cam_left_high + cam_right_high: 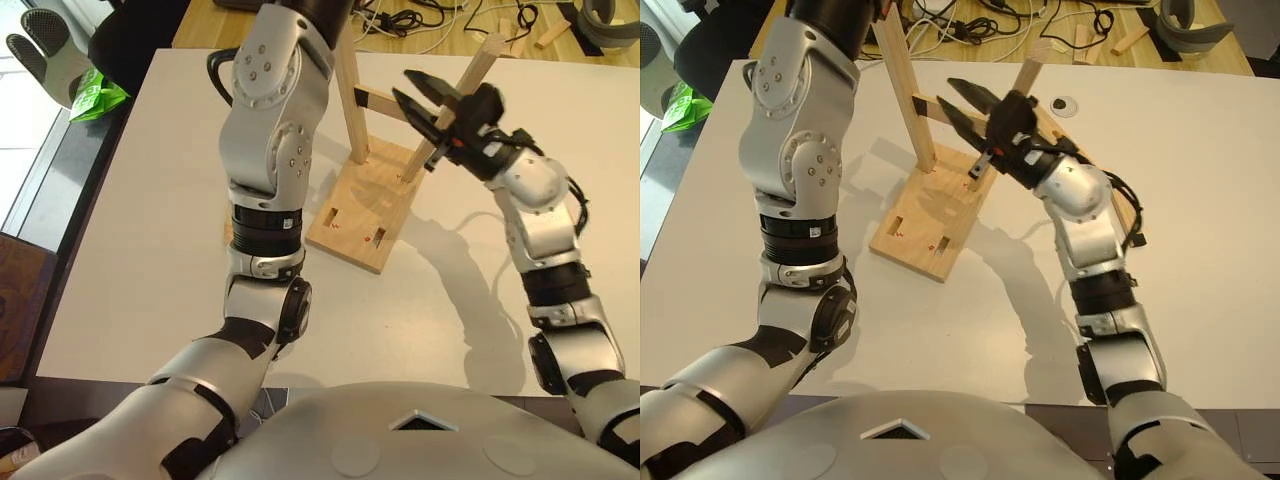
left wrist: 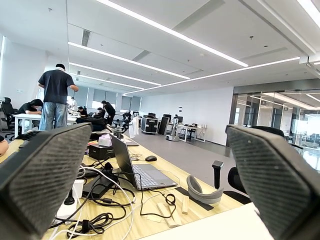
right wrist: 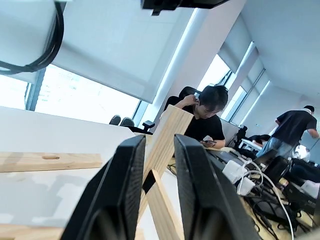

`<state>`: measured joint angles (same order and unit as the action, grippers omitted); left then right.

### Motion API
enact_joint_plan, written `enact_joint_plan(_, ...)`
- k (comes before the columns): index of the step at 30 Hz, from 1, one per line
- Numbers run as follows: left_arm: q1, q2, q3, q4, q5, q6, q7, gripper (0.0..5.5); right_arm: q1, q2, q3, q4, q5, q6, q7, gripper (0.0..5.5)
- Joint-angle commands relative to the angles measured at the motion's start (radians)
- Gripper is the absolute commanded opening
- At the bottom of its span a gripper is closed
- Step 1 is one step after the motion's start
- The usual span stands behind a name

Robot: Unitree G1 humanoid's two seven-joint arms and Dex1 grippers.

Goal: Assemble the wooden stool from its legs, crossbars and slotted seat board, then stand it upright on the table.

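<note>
about half built, i'd judge. the seat board (image 1: 355, 215) lies flat on the table (image 1: 150, 200) at centre frame, with two legs (image 1: 350, 100) standing from its far end, joined by a crossbar (image 1: 378, 100). the two near slots (image 1: 333, 213) are empty. the right gripper (image 1: 412, 95), upper centre beside the crossbar, has its jaws slightly apart and holds nothing. the left gripper (image 2: 160, 165) gapes wide on air. remaining: two legs, their crossbars, turning it upright.
</note>
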<state>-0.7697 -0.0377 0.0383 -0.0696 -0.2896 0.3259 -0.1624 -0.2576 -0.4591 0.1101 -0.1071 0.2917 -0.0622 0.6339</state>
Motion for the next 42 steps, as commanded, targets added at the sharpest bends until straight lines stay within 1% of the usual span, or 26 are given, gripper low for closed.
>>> enact_joint_plan(1, 0.065, 0.036, -0.002, -0.046, 0.028, -0.03, -0.003, 4.94, 0.439, -0.196, -0.246, -0.196, 0.046, 0.167, 0.052, 1.61)
enact_joint_plan(2, 0.083, 0.043, 0.0, -0.054, 0.033, -0.035, -0.001, 4.94, 0.538, -0.191, -0.278, -0.157, 0.002, 0.117, 0.035, 1.81)
enact_joint_plan(4, 0.103, 0.051, 0.001, -0.062, 0.037, -0.04, 0.002, 4.94, 0.63, -0.16, -0.319, -0.079, -0.061, 0.035, -0.018, 2.16)
enact_joint_plan(7, 0.109, 0.058, 0.006, -0.064, 0.036, -0.045, 0.008, 4.94, 0.659, -0.115, -0.379, 0.033, -0.107, -0.048, -0.1, 2.68)
enact_joint_plan(9, 0.118, 0.061, 0.012, -0.063, 0.043, -0.048, 0.021, 4.94, 0.662, -0.105, -0.409, 0.099, -0.095, -0.048, -0.112, 3.08)
enact_joint_plan(10, 0.122, 0.06, 0.013, -0.062, 0.043, -0.05, 0.026, 4.94, 0.643, -0.1, -0.422, 0.122, -0.066, -0.008, -0.111, 3.33)
enact_joint_plan(12, 0.129, 0.055, 0.01, -0.065, 0.043, -0.051, 0.035, 4.94, 0.591, -0.093, -0.433, 0.17, -0.017, 0.083, -0.107, 3.64)
enact_joint_plan(14, 0.129, 0.053, 0.01, -0.064, 0.043, -0.051, 0.039, 4.94, 0.531, -0.1, -0.425, 0.231, -0.012, 0.173, -0.119, 3.98)
enact_joint_plan(18, 0.129, 0.054, 0.018, -0.063, 0.039, -0.045, 0.052, 4.94, 0.395, -0.105, -0.439, 0.336, 0.046, 0.388, -0.138, 4.03)
enact_joint_plan(24, 0.118, 0.053, 0.02, -0.057, 0.034, -0.04, 0.055, 4.94, 0.338, -0.085, -0.366, 0.341, -0.005, 0.528, -0.196, 4.03)
enact_joint_plan(27, 0.116, 0.053, 0.022, -0.057, 0.033, -0.037, 0.056, 4.94, 0.353, -0.087, -0.334, 0.333, -0.029, 0.627, -0.236, 3.46)
enact_joint_plan(31, 0.109, 0.065, 0.031, -0.056, 0.027, -0.022, 0.055, 4.94, 0.383, -0.075, -0.369, 0.356, 0.002, 0.755, -0.269, 2.73)
enact_joint_plan(34, 0.091, 0.093, 0.045, -0.055, 0.025, -0.007, 0.051, 4.94, 0.381, -0.045, -0.411, 0.35, 0.044, 0.842, -0.303, 2.13)
enact_joint_plan(35, 0.088, 0.102, 0.049, -0.052, 0.025, -0.006, 0.049, 4.94, 0.381, -0.034, -0.419, 0.342, 0.053, 0.856, -0.313, 2.02)
enact_joint_plan(39, 0.092, 0.121, 0.062, -0.05, 0.022, 0.002, 0.045, 4.94, 0.384, -0.007, -0.415, 0.292, 0.061, 0.831, -0.329, 1.36)
enact_joint_plan(41, 0.094, 0.13, 0.068, -0.052, 0.02, 0.01, 0.046, 4.94, 0.384, 0.018, -0.42, 0.258, 0.069, 0.811, -0.345, 1.29)
enact_joint_plan(42, 0.091, 0.133, 0.074, -0.052, 0.014, 0.015, 0.045, 4.94, 0.379, 0.032, -0.425, 0.243, 0.064, 0.771, -0.357, 1.29)
